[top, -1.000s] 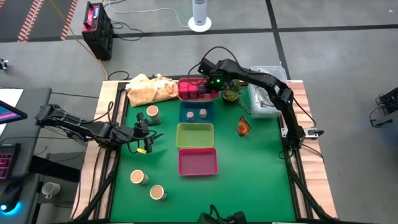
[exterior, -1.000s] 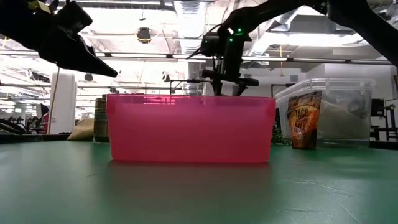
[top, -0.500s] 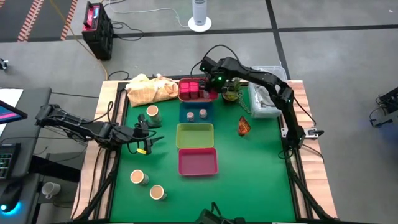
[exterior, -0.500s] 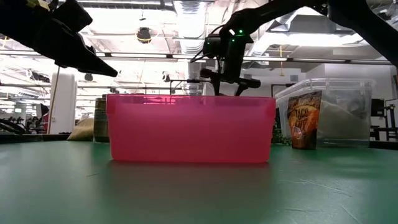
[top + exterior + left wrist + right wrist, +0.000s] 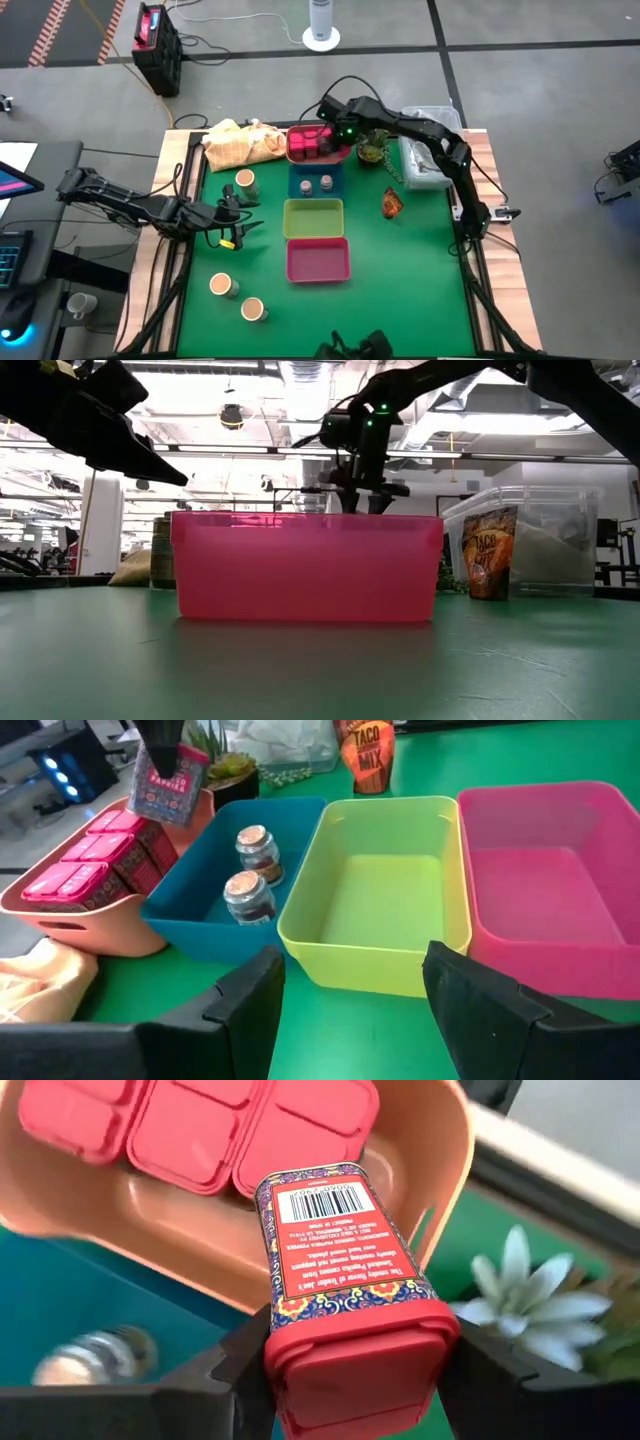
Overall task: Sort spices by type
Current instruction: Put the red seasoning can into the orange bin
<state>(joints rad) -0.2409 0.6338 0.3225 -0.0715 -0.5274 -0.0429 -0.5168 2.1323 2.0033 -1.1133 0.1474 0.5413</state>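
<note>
The right gripper (image 5: 350, 1370) hung over the near edge of the salmon tray (image 5: 340, 153) at the far side of the green surface (image 5: 420, 260), its fingers (image 5: 235, 1365) clamped on a red spice tin (image 5: 345, 1280) with a patterned label and barcode. Below it, three more red tins (image 5: 200, 1125) stood upright side by side in that tray. In the left wrist view the held tin (image 5: 170, 785) showed above the tray's rim, apart from the tins (image 5: 95, 865) inside.

The blue tray (image 5: 302, 187) just beside it held two small shaker jars (image 5: 316, 183). The yellow tray (image 5: 313, 218) and pink tray (image 5: 318, 260) followed in line toward the near edge. The orange packet (image 5: 391, 204) stood on the surface right of the yellow tray, near a potted plant (image 5: 372, 152).

Three tan-topped jars stood on the left: one (image 5: 245, 183) near the blue tray, two (image 5: 222, 285) (image 5: 252, 310) nearer the front.

The left gripper (image 5: 232, 218) waited at the left side, fingers (image 5: 250, 1005) spread apart and holding nothing.
</note>
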